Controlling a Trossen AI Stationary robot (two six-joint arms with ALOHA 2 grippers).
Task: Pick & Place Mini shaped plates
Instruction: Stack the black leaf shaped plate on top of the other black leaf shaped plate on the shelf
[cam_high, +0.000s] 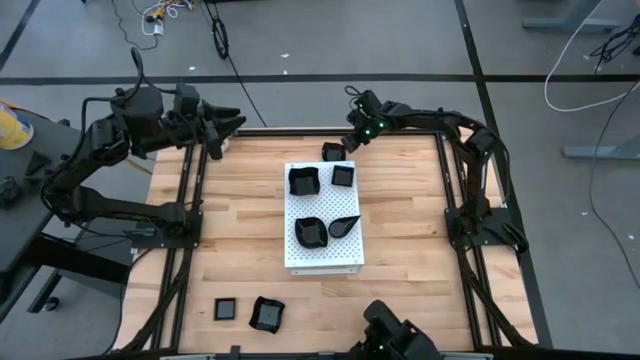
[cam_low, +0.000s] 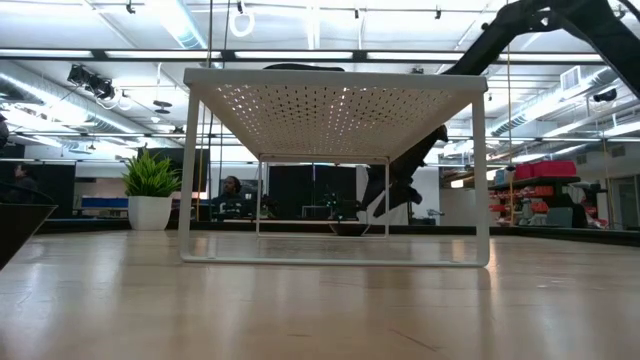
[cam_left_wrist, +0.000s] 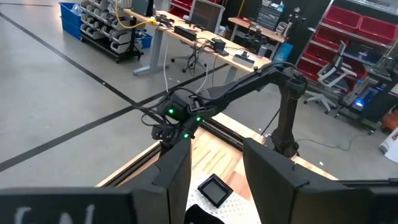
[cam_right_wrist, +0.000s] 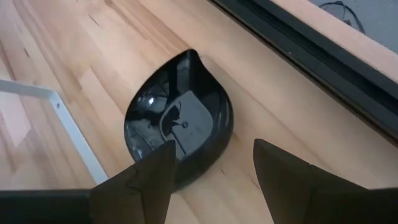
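The right gripper (cam_high: 352, 132) is hovering at the far edge of the table (cam_high: 400, 240), just beyond the far end of the white perforated board (cam_high: 322, 258), with its fingers about half open and holding nothing. Directly below and ahead of it, a teardrop-shaped mini plate (cam_right_wrist: 179, 118) is lying on the bare wood, just beside the board's far rim and apart from it. In the right wrist view the dish is sitting between the lines of the two fingers, slightly nearer one of them, and its pointed tip is aiming away from the gripper toward the table's far rail, so its long axis is running roughly along the reach. Four more mini plates (cam_high: 320, 205) are resting on the board, and two others (cam_high: 250, 312) are lying near the table's near edge, well apart from the board. The left gripper (cam_high: 228, 125) is waiting off the board's far left corner, fingers parted and empty. The right arm is clearly the nearer one for this dish.
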